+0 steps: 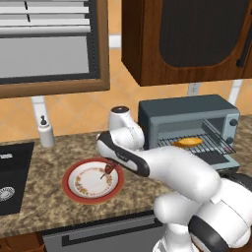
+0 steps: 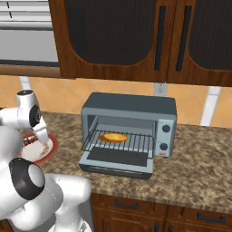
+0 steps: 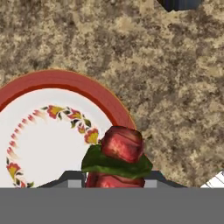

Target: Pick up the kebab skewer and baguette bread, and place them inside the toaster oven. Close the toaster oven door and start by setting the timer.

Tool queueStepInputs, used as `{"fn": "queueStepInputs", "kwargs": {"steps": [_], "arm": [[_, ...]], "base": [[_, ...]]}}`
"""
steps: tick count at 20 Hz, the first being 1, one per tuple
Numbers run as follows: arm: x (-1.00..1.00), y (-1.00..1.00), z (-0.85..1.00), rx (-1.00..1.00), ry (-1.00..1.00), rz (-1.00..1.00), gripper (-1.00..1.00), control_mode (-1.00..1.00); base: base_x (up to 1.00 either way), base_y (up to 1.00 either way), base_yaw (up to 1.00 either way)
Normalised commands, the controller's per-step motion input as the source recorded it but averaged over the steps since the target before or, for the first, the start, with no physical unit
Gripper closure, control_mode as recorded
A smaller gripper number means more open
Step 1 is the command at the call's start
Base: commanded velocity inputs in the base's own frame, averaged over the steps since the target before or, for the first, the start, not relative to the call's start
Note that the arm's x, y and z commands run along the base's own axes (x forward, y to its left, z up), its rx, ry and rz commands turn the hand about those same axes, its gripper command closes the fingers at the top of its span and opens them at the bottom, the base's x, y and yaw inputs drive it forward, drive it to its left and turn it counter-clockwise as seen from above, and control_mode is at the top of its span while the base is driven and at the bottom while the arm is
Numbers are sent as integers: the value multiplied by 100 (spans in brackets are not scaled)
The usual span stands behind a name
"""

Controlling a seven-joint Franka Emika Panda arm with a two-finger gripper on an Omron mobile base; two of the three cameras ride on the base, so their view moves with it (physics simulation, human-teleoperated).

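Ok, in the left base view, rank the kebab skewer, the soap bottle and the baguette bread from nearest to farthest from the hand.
1. kebab skewer: gripped in the hand itself, over the red-rimmed plate.
2. soap bottle: back left on the counter, beside the sink.
3. baguette bread: off to the right, lying on the rack inside the open toaster oven.

Counter [image 1: 44, 197]: speckled brown stone look, granite-like, slight sheen. Plate [image 1: 74, 189]: smooth glazed ceramic look, white centre, red rim, floral print. Kebab skewer [image 3: 121, 148]: meat chunks dark red, slightly glossy; green piece matt. Toaster oven [image 2: 131, 106]: blue-grey painted metal look, satin. Wire rack [image 2: 136, 145]: thin bare metal rods. Baguette bread [image 2: 113, 137]: golden-orange, smooth matt crust. Upper cabinets [image 2: 172, 41]: dark brown wood, semi-gloss, dark panel insets. Arm [image 1: 167, 167]: glossy white plastic shell, dark joints.
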Motion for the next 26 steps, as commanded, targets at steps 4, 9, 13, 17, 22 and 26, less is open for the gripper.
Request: {"fn": "queueStepInputs", "kwargs": {"steps": [4,9,13,17,22,26], "arm": [[-79,-72,42,2,-8,-16,100,-100],[-68,-81,41,7,-5,-22,100,-100],[-29,-91,35,10,-6,-27,100,-100],[-6,-89,39,7,-5,-24,100,-100],[-2,-91,30,3,-2,-20,100,-100],[12,-77,1,0,0,-18,100,-100]], "base": [[0,0,0],[0,0,0],[0,0,0],[0,0,0],[0,0,0],[0,0,0]]}}
